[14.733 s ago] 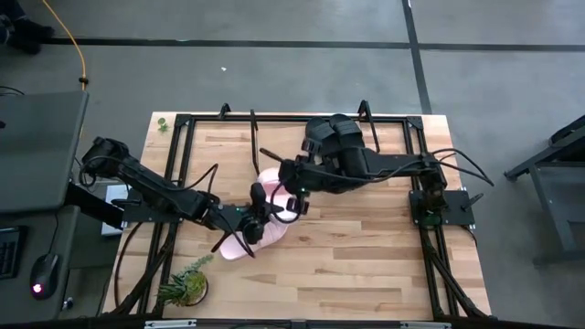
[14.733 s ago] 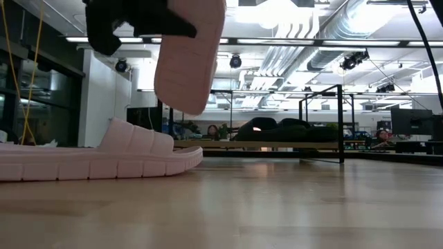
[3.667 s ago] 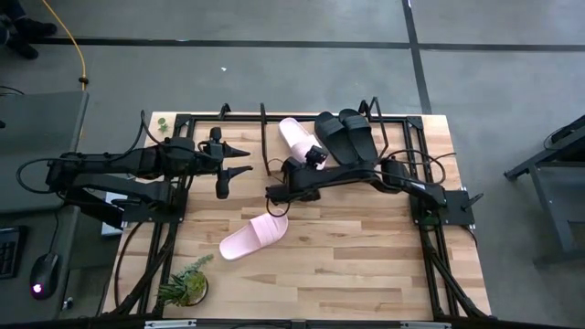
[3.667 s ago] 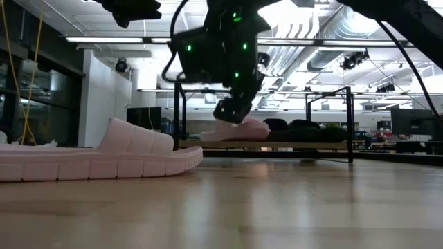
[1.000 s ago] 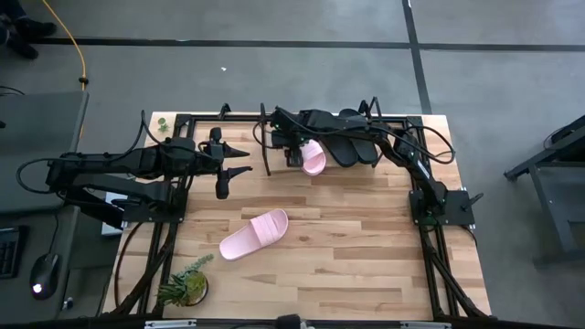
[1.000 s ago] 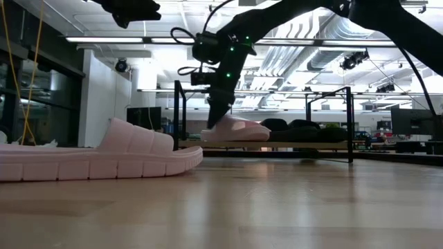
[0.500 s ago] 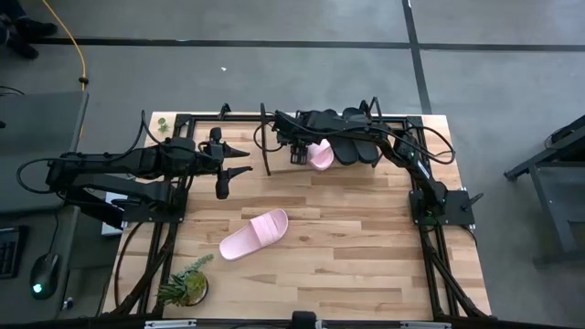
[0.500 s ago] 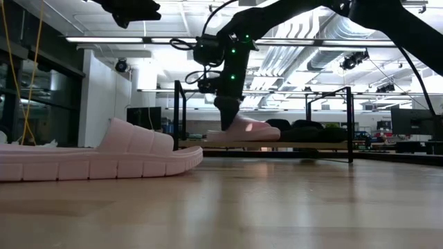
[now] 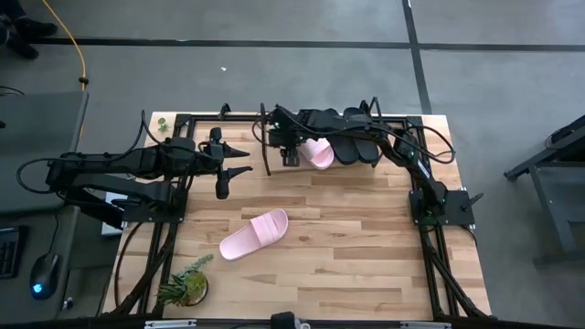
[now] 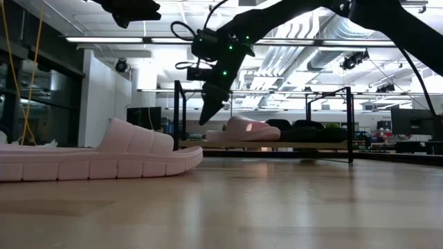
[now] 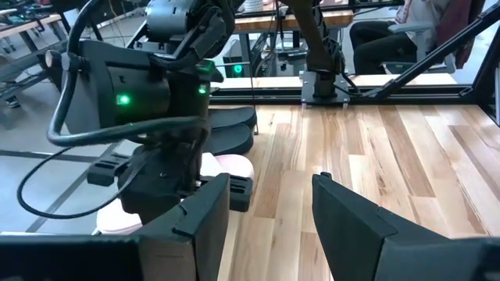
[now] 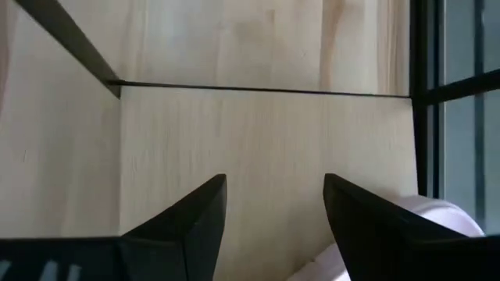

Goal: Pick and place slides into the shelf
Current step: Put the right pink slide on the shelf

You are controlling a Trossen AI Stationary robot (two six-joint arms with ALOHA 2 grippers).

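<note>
One pale pink slide (image 9: 317, 153) lies flat on the shelf's board (image 10: 318, 144) at the table's far edge. Beside it on its right sit two black slides (image 9: 355, 146). My right gripper (image 9: 287, 157) hangs open just left of that pink slide and above the board (image 12: 234, 133), touching nothing. The slide's edge (image 12: 426, 222) shows beside its fingers. The second pink slide (image 9: 254, 234) rests sole down on the table's middle. My left gripper (image 9: 245, 160) waits open at the left, raised above the table, with nothing between its fingers (image 11: 203, 211).
A small potted plant (image 9: 187, 283) stands at the near left corner. The shelf's thin black end hoop (image 9: 266, 151) rises close to my right gripper. A larger black frame (image 9: 174, 192) runs round the table. Bare wood (image 9: 366, 247) lies near and right of the loose pink slide.
My right gripper has set the pink slide down on the shelf, opened and come off it toward the table's left. The slide has slid a little along the board toward the black slides and now lies still.
</note>
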